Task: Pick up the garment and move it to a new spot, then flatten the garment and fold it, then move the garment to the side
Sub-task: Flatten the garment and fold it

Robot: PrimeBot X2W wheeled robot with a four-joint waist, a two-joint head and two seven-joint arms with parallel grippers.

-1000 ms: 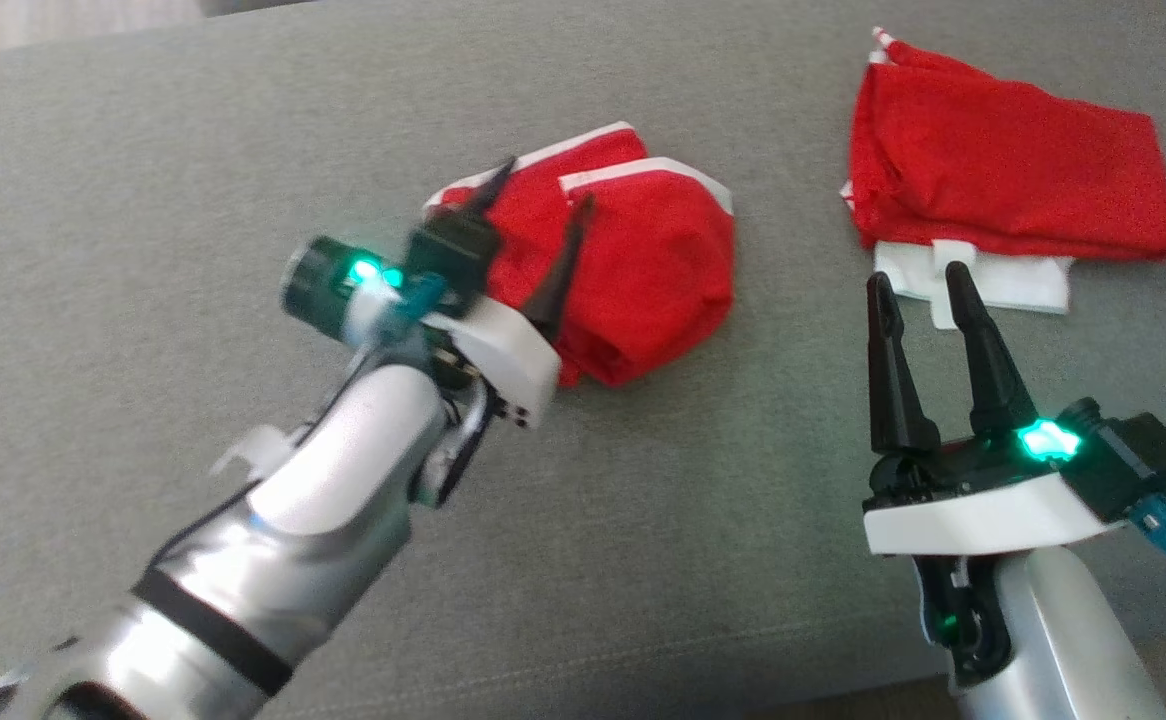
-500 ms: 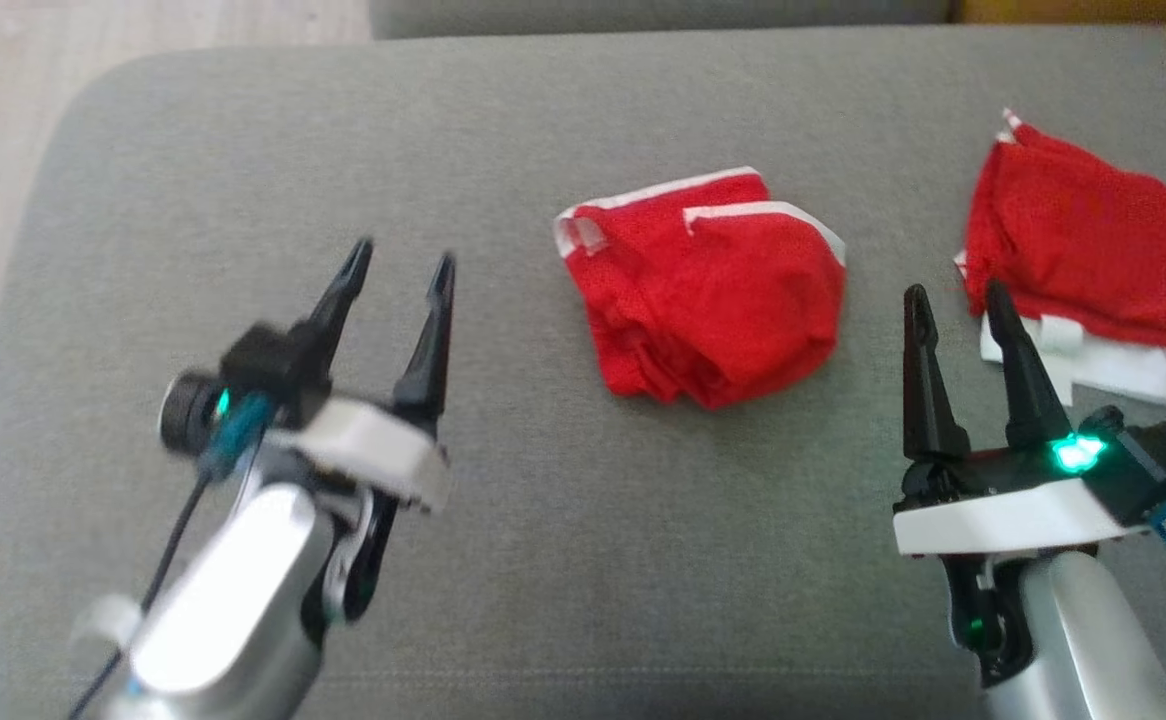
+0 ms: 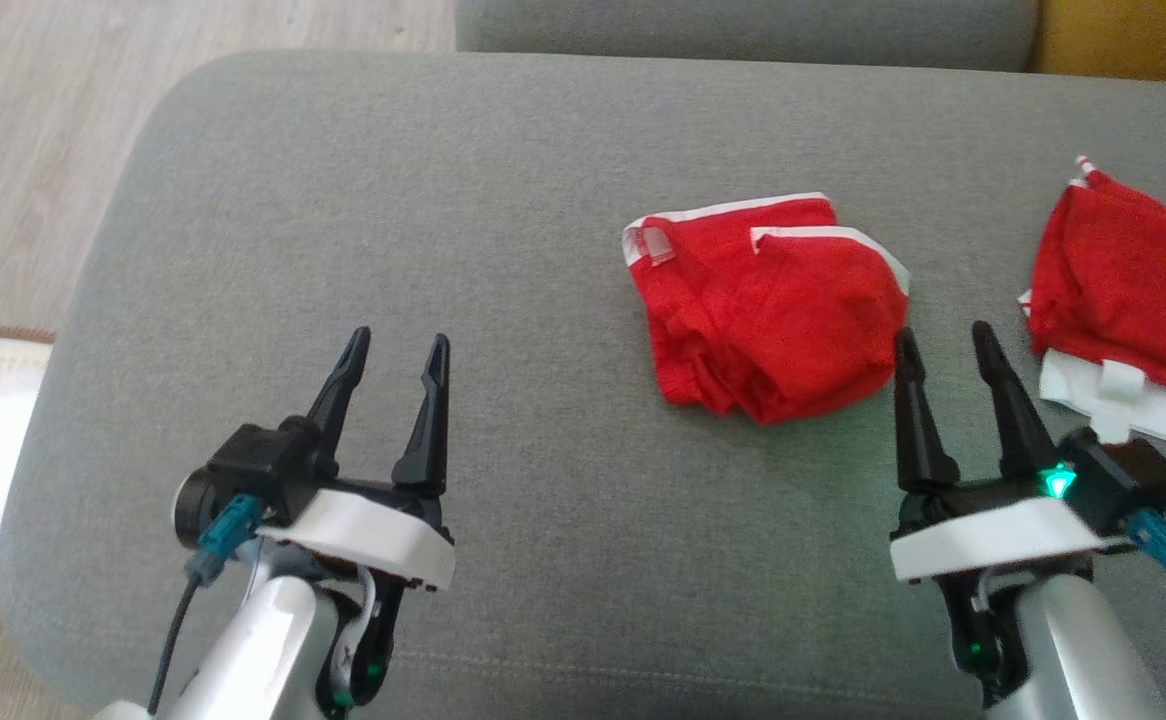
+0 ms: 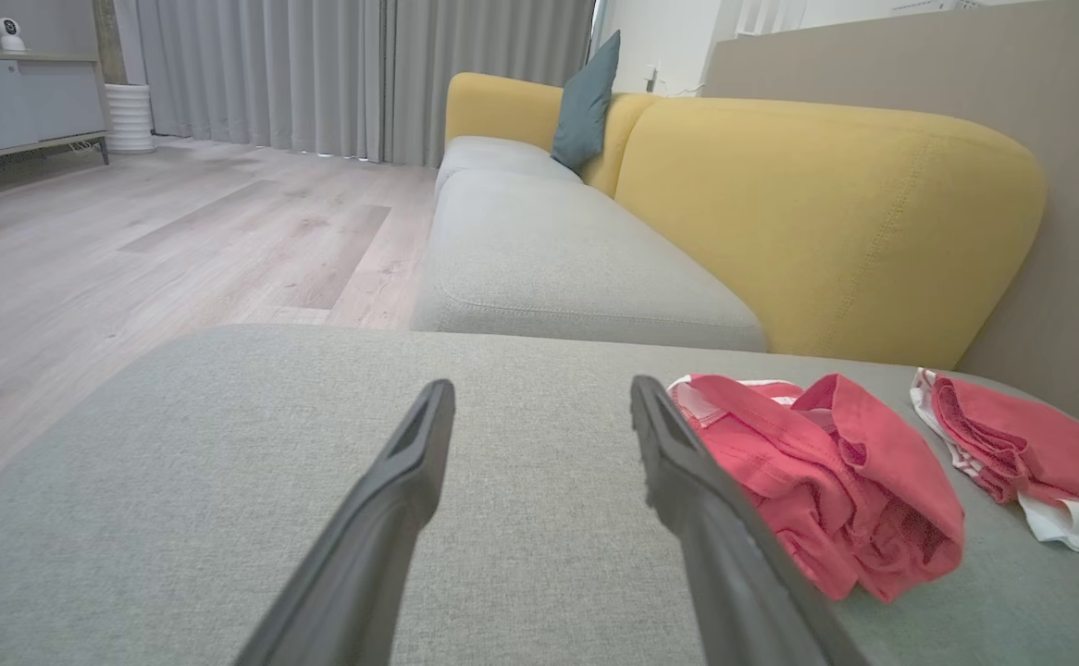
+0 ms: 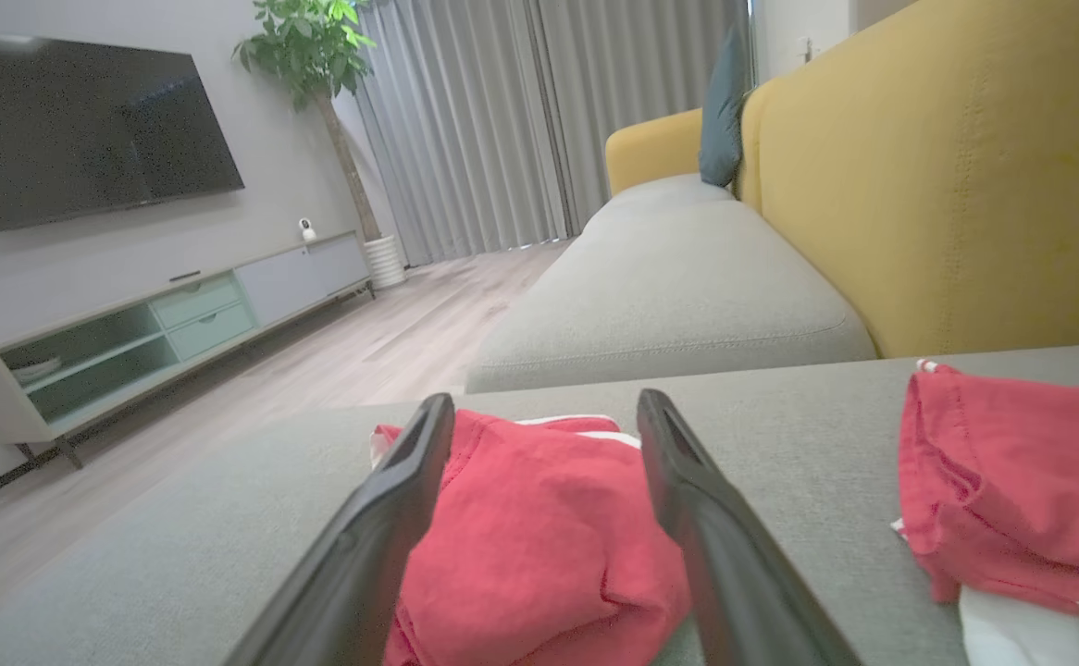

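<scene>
Now, in the head view, you are watching the left gripper (image 3: 399,340) and the right gripper (image 3: 943,332) hovering spread and empty over the grey cushion (image 3: 443,200), with the crumpled red garment (image 3: 768,310) lying just ahead-left of the right gripper's tips and a second red garment (image 3: 1133,280) off to its right. In the left wrist view the garment (image 4: 826,481) is sitting right of the spread fingers (image 4: 678,462); in the right wrist view the garment (image 5: 539,536) is lying between them, just ahead. I judge you are entering the pick-up before flattening, which is calling for lowering the right gripper and pinching the cloth.
</scene>
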